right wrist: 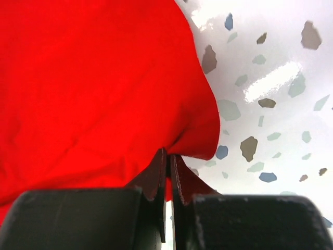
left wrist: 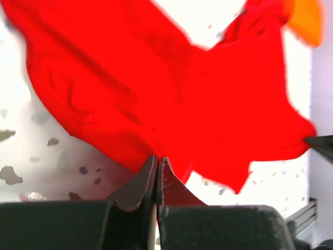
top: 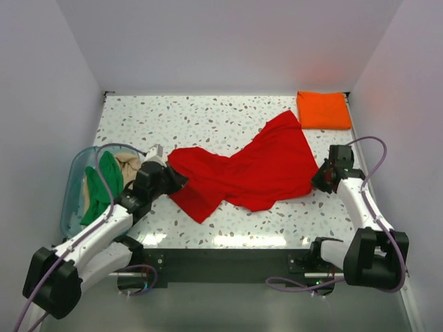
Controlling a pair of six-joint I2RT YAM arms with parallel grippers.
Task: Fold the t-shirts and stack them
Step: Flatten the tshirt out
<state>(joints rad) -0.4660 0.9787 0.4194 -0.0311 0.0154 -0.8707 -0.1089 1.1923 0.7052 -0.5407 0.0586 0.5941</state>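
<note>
Overhead view alone: the whole layout is showing here. The bright red cloth t-shirt (top: 242,169) is lying rumpled across the middle of the white speckled table (top: 180,117), stretching between the two arms.
Left wrist view alone: the left gripper (left wrist: 157,162) is clenching the near edge of the red t-shirt, fingers pressed together, with cloth fanning away from the tips (a scrap of orange is peeking in at the top right corner).
Right wrist view alone: the right gripper (right wrist: 168,156) is pinching a bunched corner of the red t-shirt, jaws tight on the fabric. Bare speckled surface is showing to the right of the cloth.
Folded shirt: the folded orange cloth t-shirt (top: 323,110) is lying flat in the far right corner of the table, just beside the red t-shirt's far tip. Whether the two are touching cannot be told.
Container: the clear bluish plastic tub (top: 67,197) is standing at the table's left edge, beside the left arm.
Contents: a crumpled green cloth shirt (top: 111,173) and a crumpled tan cloth shirt (top: 129,164) are lying heaped inside, the tan one nearest the left gripper.
Edges: pale walls are closing in on the left, far and right sides, and the red t-shirt is stopping short of the near edge.
Open room: bare tabletop is showing across the far left area and along the near strip.
</note>
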